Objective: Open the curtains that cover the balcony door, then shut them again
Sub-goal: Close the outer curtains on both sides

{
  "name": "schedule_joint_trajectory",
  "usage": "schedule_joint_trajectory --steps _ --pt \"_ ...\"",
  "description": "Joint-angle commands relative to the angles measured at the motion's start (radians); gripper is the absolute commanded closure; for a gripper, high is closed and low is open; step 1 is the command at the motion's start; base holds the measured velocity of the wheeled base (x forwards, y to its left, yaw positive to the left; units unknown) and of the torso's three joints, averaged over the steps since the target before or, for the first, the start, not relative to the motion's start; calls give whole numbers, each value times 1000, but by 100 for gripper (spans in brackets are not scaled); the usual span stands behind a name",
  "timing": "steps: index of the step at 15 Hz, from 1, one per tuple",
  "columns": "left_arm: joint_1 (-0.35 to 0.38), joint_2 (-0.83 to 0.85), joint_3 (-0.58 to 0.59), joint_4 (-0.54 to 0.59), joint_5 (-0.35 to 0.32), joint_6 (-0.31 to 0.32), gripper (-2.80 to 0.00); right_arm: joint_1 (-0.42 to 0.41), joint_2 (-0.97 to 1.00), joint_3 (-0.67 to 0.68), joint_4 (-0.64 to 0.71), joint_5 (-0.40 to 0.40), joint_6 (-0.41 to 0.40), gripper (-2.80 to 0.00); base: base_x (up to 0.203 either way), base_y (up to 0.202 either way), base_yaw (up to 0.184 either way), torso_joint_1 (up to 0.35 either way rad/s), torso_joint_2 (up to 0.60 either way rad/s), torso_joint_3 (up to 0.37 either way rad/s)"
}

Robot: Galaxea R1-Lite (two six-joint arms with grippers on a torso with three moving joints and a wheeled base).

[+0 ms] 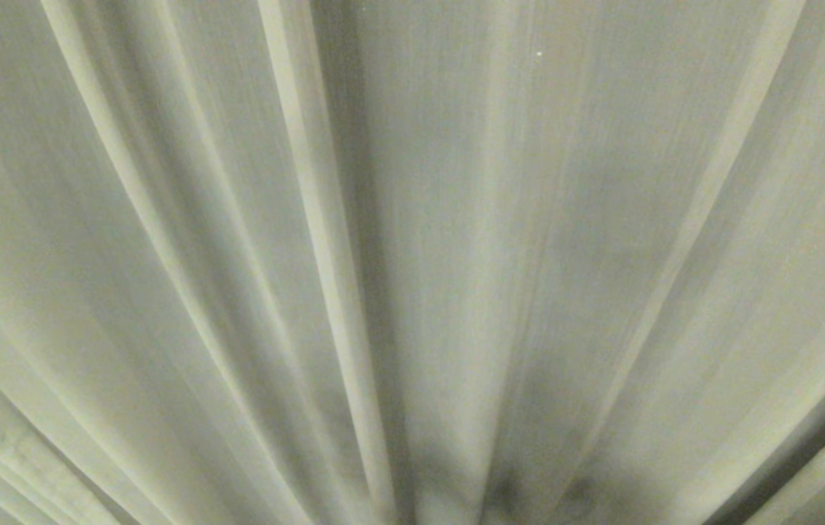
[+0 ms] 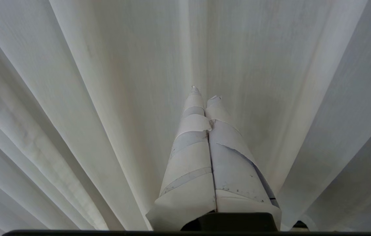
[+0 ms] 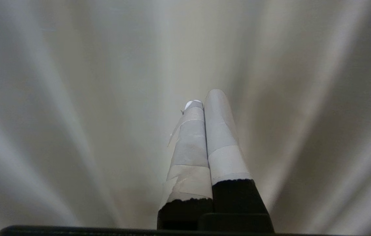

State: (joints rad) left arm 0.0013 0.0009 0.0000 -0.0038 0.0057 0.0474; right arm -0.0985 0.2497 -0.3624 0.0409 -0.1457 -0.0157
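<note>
Cream curtains (image 1: pixel 456 219) (softly pleated, finely woven) behind white-taped fingers (image 2: pixel 192 157).

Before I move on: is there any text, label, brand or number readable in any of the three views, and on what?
None. No view shows any writing.
curtains: plain pleated cream fabric, no tag or print visible.
left tool: fingers wrapped in blank pale tape, shut, no marking.
right tool: same blank tape wrap over black fingers, shut, no marking.
The balcony door is hidden behind the fabric, so any sign on it cannot be seen.
</note>
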Motion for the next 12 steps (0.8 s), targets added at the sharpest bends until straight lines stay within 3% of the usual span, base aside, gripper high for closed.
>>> schedule_joint_trajectory --steps 1,2,12 --pt "0 -1 0 -1 2 0 0 -150 135 -51 2 2 1 0 0 0 0 0 0 0" --pt "0 -1 0 -1 2 0 0 -200 162 -62 1 16 0 -280 0 0 0 0 0 0" --pt "0 -1 0 -1 0 0 0 -434 357 -171 -10 44 9 -280 0 0 0 0 0 0"
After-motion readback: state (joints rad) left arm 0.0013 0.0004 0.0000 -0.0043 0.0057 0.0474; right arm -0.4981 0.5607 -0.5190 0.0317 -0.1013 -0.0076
